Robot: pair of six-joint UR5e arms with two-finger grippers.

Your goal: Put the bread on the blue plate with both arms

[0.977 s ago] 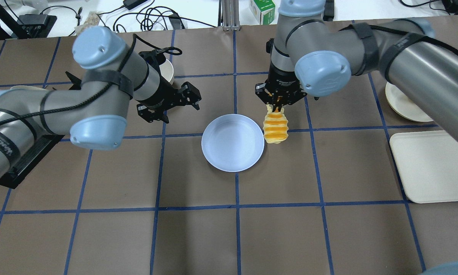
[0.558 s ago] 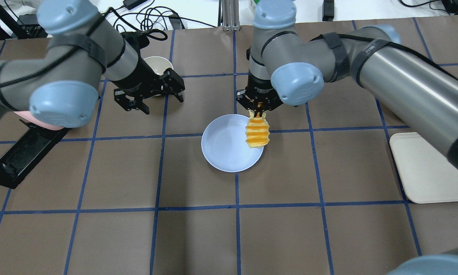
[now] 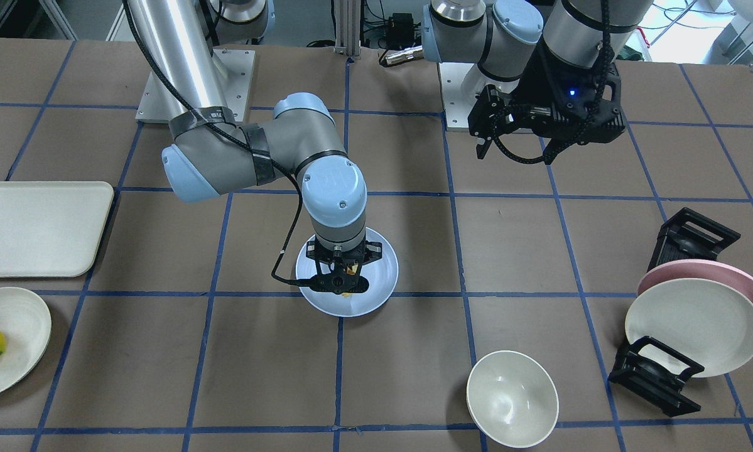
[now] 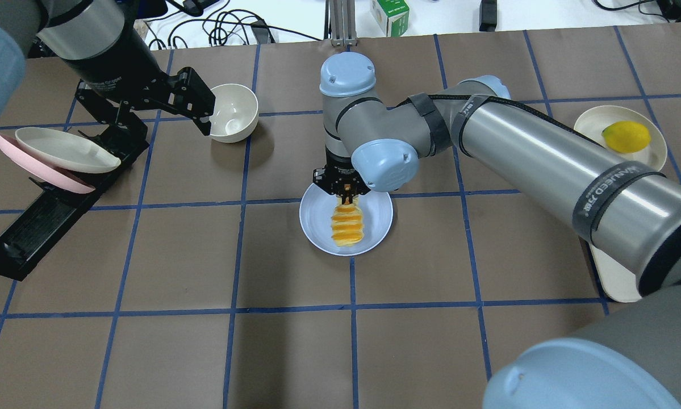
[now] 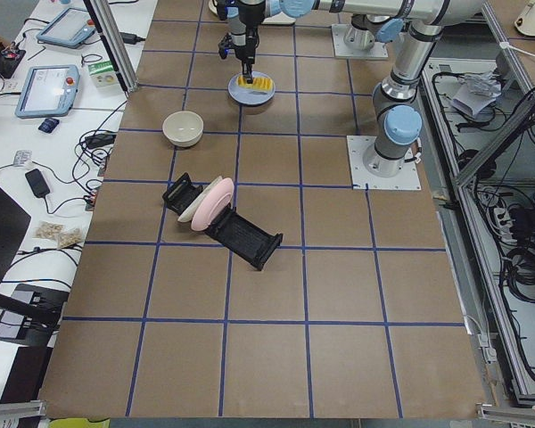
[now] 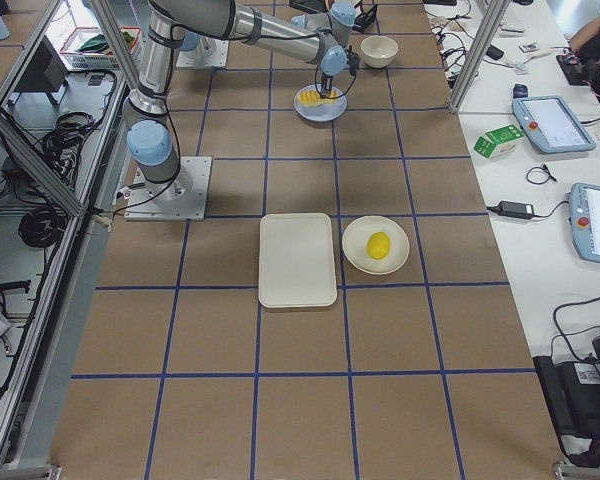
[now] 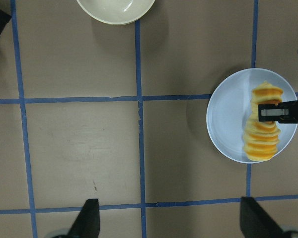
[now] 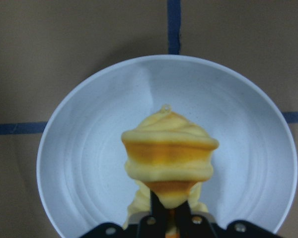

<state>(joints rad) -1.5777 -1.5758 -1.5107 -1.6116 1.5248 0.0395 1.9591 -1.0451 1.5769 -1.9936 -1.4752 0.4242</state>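
The bread (image 4: 347, 225), a ridged orange-yellow loaf, hangs by one end from my right gripper (image 4: 346, 196), which is shut on it. It hangs over the middle of the round blue plate (image 4: 316, 218). In the right wrist view the bread (image 8: 166, 158) points down at the plate (image 8: 84, 163); I cannot tell whether its lower end touches. My left gripper (image 4: 204, 116) is open and empty, high at the far left beside a white bowl. Its wrist view shows the bread (image 7: 262, 136) on the plate's (image 7: 226, 124) right part.
A white bowl (image 4: 233, 119) stands at the far left. A black dish rack (image 4: 45, 227) holds a pink and a cream plate (image 4: 62, 149). A cream plate with a yellow lemon (image 4: 625, 136) and a cream tray (image 3: 37, 227) are on the right.
My right gripper has carried the bread leftward from beside the plate to over its middle. My left arm has drawn back to the far left, away from the plate.
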